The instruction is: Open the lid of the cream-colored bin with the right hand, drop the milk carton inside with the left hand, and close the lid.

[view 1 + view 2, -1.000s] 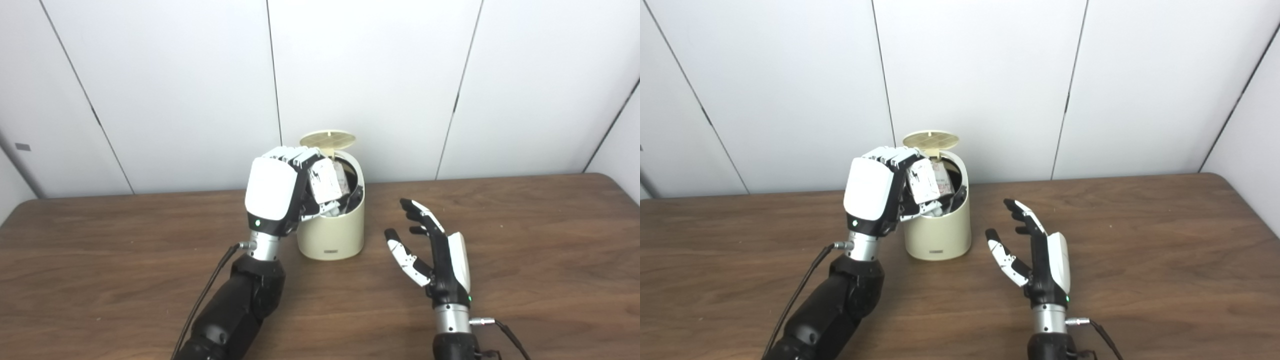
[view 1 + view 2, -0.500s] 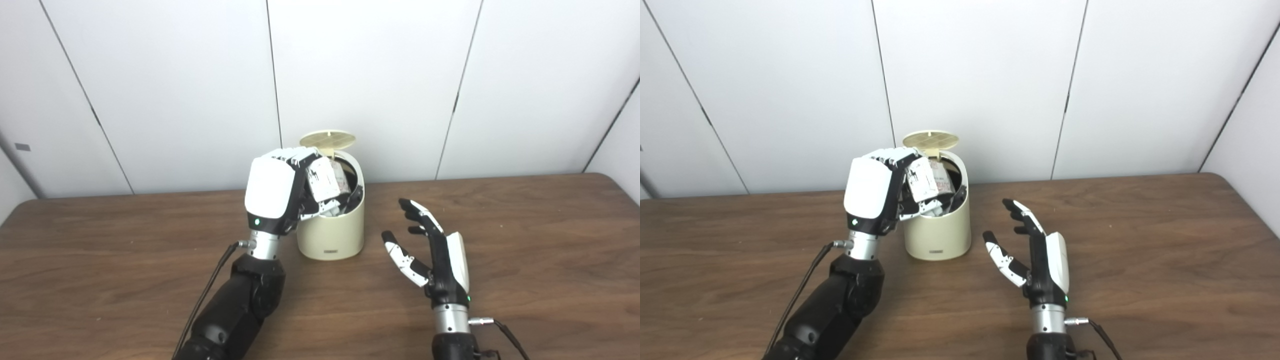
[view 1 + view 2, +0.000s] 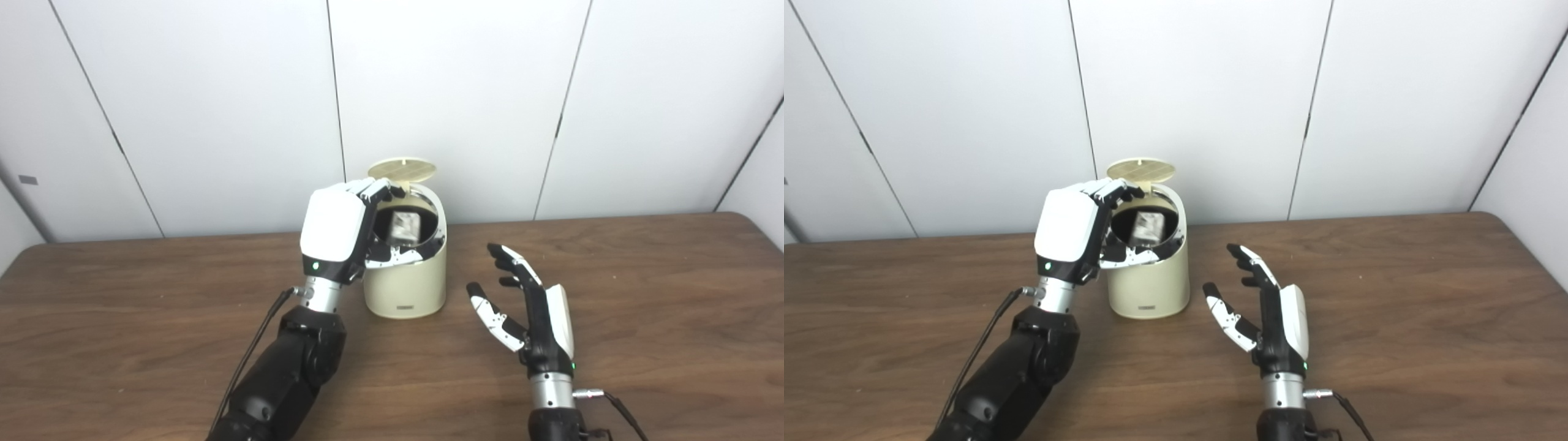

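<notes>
Cream-coloured bin (image 3: 404, 278) stands on the worktop (image 3: 643, 288) with its lid (image 3: 402, 169) up; the milk carton (image 3: 405, 226) now lies inside, released by the left hand (image 3: 335, 236), whose fingers (image 3: 380, 188) have opened where they gripped it a moment ago; the drop looks done; the right hand (image 3: 531, 309) waits open nearby, unchanged; closing remains.

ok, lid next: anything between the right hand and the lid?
No, the left hand sits at the bin's left rim, its fingers just below the raised lid. The carton is inside. The right hand waits open beside the bin, to its right.
</notes>
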### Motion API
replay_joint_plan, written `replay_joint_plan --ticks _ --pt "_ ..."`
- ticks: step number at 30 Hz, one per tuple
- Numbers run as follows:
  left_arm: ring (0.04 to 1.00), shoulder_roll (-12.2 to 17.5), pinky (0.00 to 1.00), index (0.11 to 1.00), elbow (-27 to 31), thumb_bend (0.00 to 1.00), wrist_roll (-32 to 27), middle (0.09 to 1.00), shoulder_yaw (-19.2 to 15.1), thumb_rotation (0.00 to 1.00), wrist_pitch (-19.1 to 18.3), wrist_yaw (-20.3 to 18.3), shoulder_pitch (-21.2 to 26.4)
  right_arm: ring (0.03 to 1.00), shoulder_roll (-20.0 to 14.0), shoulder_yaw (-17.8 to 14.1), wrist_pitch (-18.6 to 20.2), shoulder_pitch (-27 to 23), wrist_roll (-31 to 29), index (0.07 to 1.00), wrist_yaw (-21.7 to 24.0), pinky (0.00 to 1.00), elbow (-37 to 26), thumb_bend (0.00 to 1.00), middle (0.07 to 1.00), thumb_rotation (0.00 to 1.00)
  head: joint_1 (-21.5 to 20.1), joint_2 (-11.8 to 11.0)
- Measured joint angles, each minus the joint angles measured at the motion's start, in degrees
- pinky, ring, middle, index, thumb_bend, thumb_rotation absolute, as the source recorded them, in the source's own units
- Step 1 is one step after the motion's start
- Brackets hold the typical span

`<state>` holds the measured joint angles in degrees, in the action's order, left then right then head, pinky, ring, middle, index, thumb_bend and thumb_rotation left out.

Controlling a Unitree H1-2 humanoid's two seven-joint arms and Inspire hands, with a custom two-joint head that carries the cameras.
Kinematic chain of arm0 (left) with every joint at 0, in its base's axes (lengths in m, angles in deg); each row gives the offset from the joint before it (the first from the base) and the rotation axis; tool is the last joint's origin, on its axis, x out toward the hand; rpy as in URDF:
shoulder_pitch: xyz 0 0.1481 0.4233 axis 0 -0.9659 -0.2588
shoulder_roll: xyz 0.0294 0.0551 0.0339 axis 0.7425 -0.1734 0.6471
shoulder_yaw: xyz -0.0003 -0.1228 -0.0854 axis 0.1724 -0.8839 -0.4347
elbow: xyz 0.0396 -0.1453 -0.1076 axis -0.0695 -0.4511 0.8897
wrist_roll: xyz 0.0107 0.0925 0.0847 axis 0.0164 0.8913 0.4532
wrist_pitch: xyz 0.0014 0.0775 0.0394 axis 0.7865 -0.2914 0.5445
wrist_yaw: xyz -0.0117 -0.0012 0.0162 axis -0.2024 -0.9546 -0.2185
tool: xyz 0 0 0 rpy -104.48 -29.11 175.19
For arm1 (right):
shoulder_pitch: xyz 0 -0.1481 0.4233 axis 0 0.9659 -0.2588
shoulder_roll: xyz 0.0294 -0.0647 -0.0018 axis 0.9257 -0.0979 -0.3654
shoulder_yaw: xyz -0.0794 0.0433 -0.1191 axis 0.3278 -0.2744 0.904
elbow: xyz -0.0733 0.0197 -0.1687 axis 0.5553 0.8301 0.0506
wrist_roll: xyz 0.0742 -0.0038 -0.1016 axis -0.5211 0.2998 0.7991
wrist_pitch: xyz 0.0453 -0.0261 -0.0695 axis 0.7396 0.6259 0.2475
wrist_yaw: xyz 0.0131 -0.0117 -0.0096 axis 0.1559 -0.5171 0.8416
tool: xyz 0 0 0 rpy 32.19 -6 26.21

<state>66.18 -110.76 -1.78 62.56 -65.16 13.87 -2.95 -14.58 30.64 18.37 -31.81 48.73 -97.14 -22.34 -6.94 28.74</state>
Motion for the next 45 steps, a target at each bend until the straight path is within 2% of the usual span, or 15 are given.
replay_joint_plan --ticks 14,16,19,20,23,25,27,30,34,35,38,42,45 --pt "0.531 0.0 0.45 0.633 0.2 1.00 -0.2 0.588 0.0 0.55 -0.3 -0.3 -0.1 0.790 0.1 0.0 0.0 0.0 0.0 0.791 0.0 0.68 0.0 0.22 0.805 0.44 0.1 -0.1" --pt "0.519 0.0 0.42 0.612 0.7 1.00 -0.8 0.570 -0.2 0.55 0.1 -0.6 -0.3 0.790 0.1 0.0 0.0 0.0 0.0 0.790 0.0 0.68 0.0 0.22 0.804 0.44 0.1 -0.1" --pt "0.472 -0.6 0.34 0.548 1.5 0.85 -5.1 0.519 -2.1 0.57 3.5 -0.9 -1.4 0.788 0.2 0.0 0.0 0.0 0.0 0.789 0.0 0.69 0.0 0.22 0.802 0.47 0.0 0.0" --pt "0.457 -0.9 0.34 0.526 2.1 0.76 -7.0 0.499 -3.0 0.63 5.0 -1.1 -2.0 0.789 0.2 0.0 0.0 0.0 0.0 0.790 0.0 0.69 0.0 0.22 0.803 0.48 0.0 0.2" --pt "0.426 -2.0 0.34 0.503 5.9 0.51 -15.7 0.476 -6.0 0.77 11.3 -4.3 -4.8 0.789 0.3 0.0 0.0 0.0 0.0 0.789 0.0 0.69 0.0 0.23 0.802 0.50 0.1 0.1" --pt "0.425 -2.7 0.36 0.507 8.0 0.47 -21.6 0.477 -7.5 0.82 15.2 -6.9 -6.2 0.789 0.2 -0.1 0.0 0.0 0.0 0.789 0.0 0.69 0.0 0.22 0.803 0.50 0.2 0.0" --pt "0.443 -3.2 0.38 0.524 11.1 0.42 -26.5 0.496 -9.3 0.86 16.5 -10.0 -7.4 0.789 0.2 -0.1 0.0 -0.1 0.0 0.791 0.0 0.69 0.1 0.22 0.803 0.50 0.2 -0.1" --pt "0.460 -3.7 0.39 0.531 16.0 0.41 -31.9 0.513 -11.9 0.90 16.7 -14.4 -8.6 0.787 0.2 -0.1 0.0 -0.1 0.0 0.791 0.0 0.68 0.1 0.22 0.803 0.50 0.5 -0.1" --pt "0.487 -3.6 0.42 0.548 24.5 0.36 -34.8 0.531 -14.0 0.96 15.9 -19.5 -11.6 0.789 0.3 -0.1 0.0 -0.1 -0.3 0.792 0.0 0.69 0.1 0.22 0.805 0.51 0.8 -0.5" --pt "0.491 -3.5 0.42 0.551 26.0 0.33 -35.1 0.533 -14.6 0.95 15.5 -20.5 -12.5 0.791 0.2 -0.1 0.0 -0.2 -0.3 0.792 0.0 0.69 0.1 0.22 0.806 0.51 0.9 -0.5" --pt "0.494 -3.2 0.43 0.556 29.1 0.30 -36.2 0.538 -17.2 0.81 14.5 -22.7 -15.4 0.786 0.2 -0.1 0.0 -0.3 -0.5 0.791 0.0 0.68 0.4 0.22 0.804 0.53 0.8 -0.6" --pt "0.539 -2.4 0.47 0.592 29.8 0.29 -36.5 0.576 -20.8 0.78 14.0 -23.5 -18.9 0.783 0.0 -0.3 -1.1 -0.5 -1.3 0.805 0.0 0.67 0.5 0.23 0.801 0.67 1.0 -0.6" --pt "0.652 -1.3 0.57 0.700 29.8 0.32 -39.3 0.682 -21.9 0.84 13.3 -26.3 -21.0 0.795 -0.2 -0.9 -2.1 -0.4 -2.1 0.802 -0.1 0.69 0.3 0.26 0.809 0.76 1.4 -0.5"
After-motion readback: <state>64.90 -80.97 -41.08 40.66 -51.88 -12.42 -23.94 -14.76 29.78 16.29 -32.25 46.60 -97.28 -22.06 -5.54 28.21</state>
